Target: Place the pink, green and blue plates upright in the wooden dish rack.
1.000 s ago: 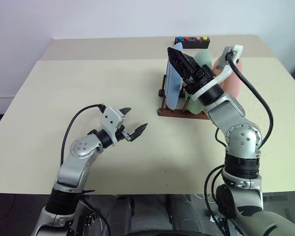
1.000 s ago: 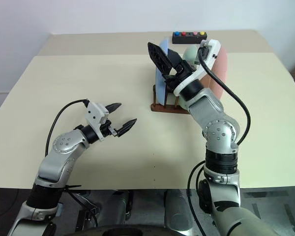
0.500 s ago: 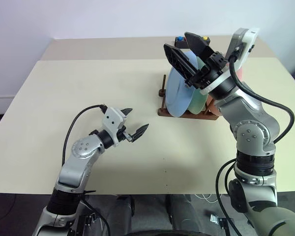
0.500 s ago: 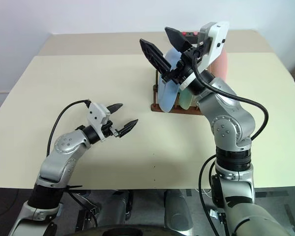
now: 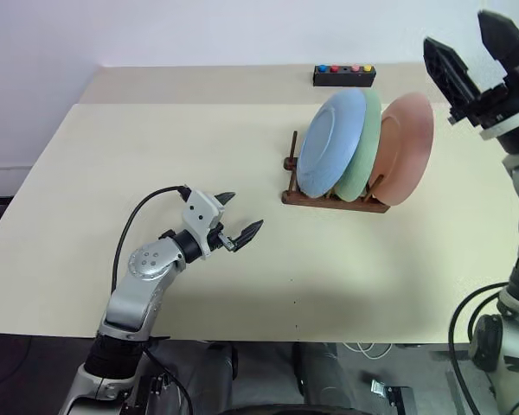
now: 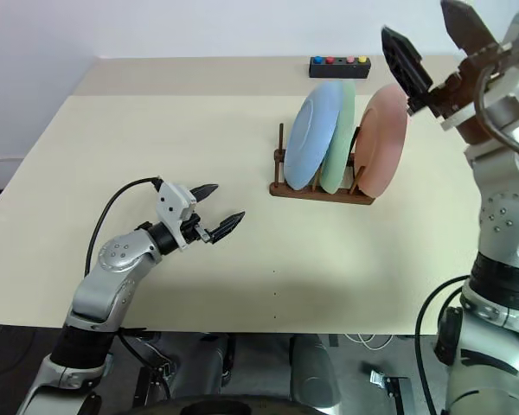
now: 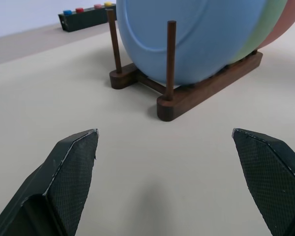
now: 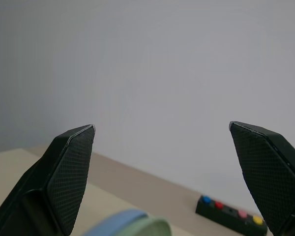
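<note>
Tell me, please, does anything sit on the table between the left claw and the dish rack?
Nothing visible does: only bare table lies between the open left claw and the wooden dish rack, where the blue plate faces it.

Green plate (image 5: 361, 156) mostly behind blue plate (image 5: 330, 144)

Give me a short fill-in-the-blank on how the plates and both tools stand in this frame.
1. The plate at the rack's left end is ____.
2. The green plate stands between the blue plate and the ____ one.
3. The left tool is open and holds ____.
4. The right tool is ____, clear of the plates.

Missing words: blue; pink; nothing; open
</note>
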